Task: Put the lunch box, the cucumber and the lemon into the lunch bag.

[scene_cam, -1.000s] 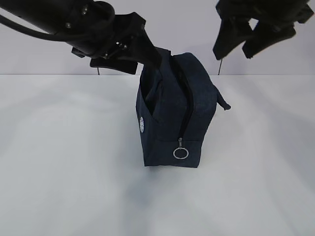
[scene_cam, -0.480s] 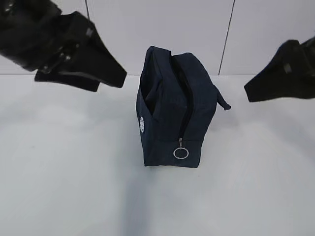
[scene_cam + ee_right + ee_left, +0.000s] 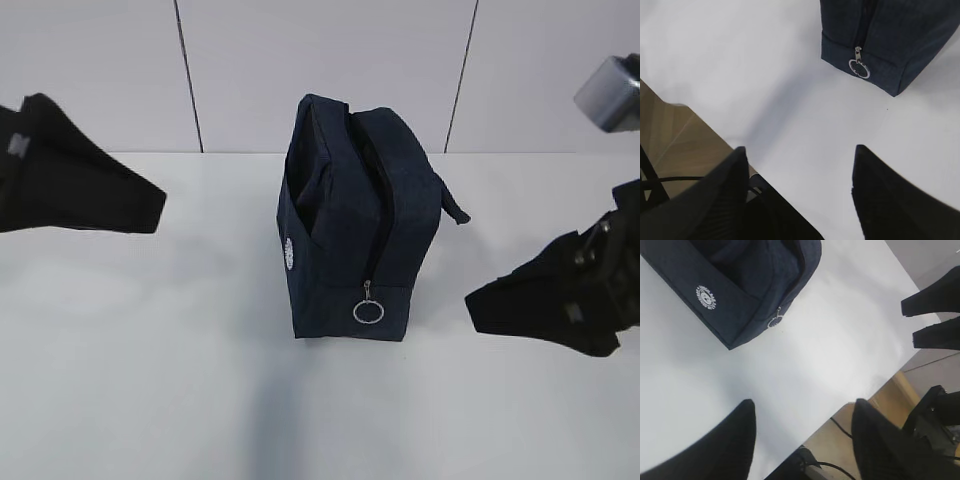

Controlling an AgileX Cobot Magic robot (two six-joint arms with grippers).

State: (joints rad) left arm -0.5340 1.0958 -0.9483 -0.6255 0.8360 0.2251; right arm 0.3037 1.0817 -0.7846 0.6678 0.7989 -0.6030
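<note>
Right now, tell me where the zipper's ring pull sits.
The ring pull hangs low on the near end of the lunch bag, mid-table in the exterior view, with the left gripper and right gripper off to either side, not touching it.

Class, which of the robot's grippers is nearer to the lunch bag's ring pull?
Right. The right gripper sits low, level with the ring pull; the left gripper hangs higher and farther from the lunch bag.

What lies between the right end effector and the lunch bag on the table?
Nothing: in the exterior view only bare white table separates the right end effector from the lunch bag.
</note>
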